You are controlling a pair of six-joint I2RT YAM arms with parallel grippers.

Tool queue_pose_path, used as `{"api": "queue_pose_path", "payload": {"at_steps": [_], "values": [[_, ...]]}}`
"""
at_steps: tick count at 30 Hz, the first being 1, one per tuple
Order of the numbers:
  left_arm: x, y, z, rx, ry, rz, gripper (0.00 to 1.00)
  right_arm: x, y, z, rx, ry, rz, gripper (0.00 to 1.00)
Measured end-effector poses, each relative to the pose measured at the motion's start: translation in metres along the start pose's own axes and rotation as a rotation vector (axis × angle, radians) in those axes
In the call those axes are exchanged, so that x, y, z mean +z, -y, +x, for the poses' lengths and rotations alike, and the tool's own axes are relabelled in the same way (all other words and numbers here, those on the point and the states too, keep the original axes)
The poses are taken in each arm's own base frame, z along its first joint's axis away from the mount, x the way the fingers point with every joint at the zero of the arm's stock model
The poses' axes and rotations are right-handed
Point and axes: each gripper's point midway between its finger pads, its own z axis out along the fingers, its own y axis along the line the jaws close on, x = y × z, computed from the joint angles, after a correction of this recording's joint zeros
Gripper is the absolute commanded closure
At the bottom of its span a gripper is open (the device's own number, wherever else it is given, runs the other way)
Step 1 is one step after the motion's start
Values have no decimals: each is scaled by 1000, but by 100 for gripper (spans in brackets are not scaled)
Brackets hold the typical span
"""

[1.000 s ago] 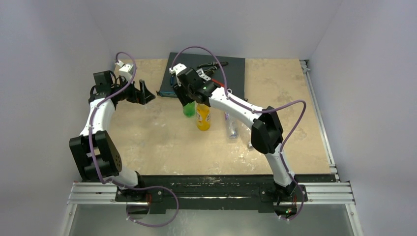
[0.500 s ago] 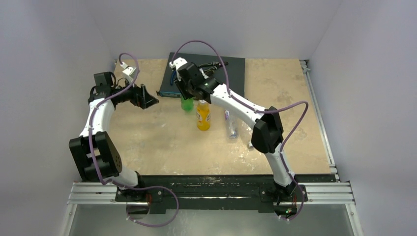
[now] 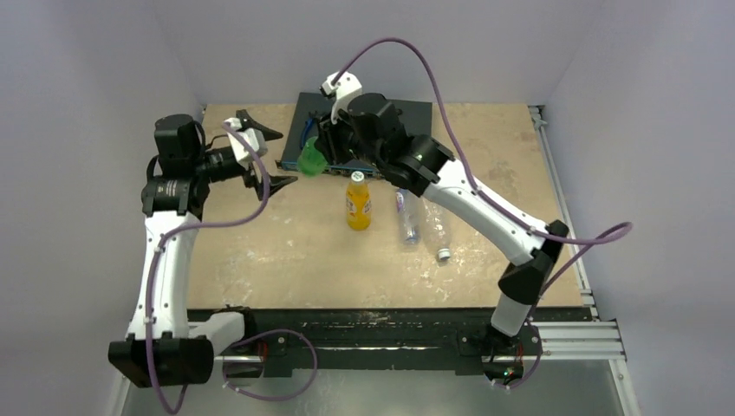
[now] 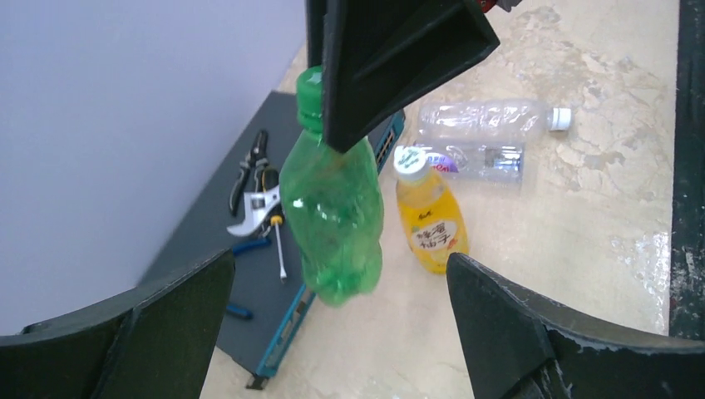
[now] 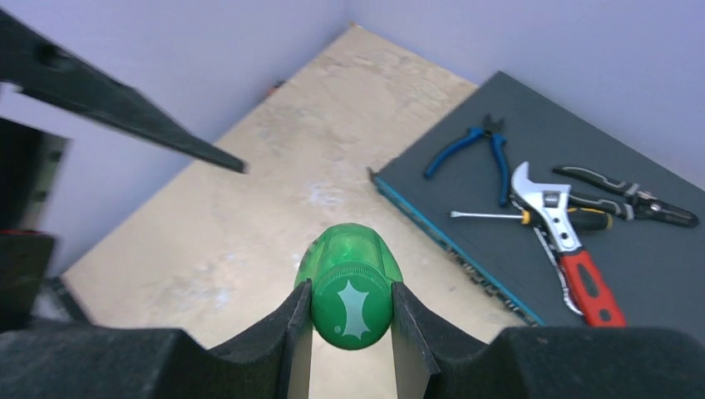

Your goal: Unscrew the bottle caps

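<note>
My right gripper (image 5: 351, 309) is shut on the dark green cap (image 5: 352, 303) of the green bottle (image 3: 310, 160). The bottle hangs tilted in the air, clear of the table. Its body (image 4: 332, 216) shows in the left wrist view, between and beyond the wide-open fingers (image 4: 166, 324) of my left gripper (image 3: 270, 156), which touch nothing. The orange-yellow bottle (image 3: 358, 204) stands upright with a white cap (image 3: 356, 177). A clear blue-labelled bottle (image 3: 407, 217) and a larger clear bottle (image 3: 438, 230) with a white cap (image 3: 444, 255) lie on the table to its right.
A dark mat (image 3: 407, 117) with a blue front edge lies at the back of the table. On it are blue pliers (image 5: 482, 145), a red-handled wrench (image 5: 555, 218), a screwdriver and black cutters. Grey walls enclose the table on three sides.
My right gripper has closed on the green bottle's cap and lifted the bottle off the table, tilting it leftward. My left arm has risen and swung toward the bottle, still open.
</note>
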Motion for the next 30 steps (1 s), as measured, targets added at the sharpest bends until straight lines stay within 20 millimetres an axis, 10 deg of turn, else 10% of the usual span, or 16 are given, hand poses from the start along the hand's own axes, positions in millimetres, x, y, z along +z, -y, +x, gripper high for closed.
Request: {"api": "queue_pose_path", "payload": {"at_steps": [5, 11, 22, 30], "values": [[-4, 30, -44, 131, 76, -5, 0, -55, -40, -23, 38, 88, -109, 82], [-11, 44, -51, 173, 84, -28, 0, -92, -59, -16, 101, 113, -184, 84], [9, 70, -21, 2, 18, 108, 4, -100, -76, -19, 132, 146, -200, 88], [17, 80, -18, -41, 8, 152, 32, -102, -80, -25, 145, 172, -202, 89]]}}
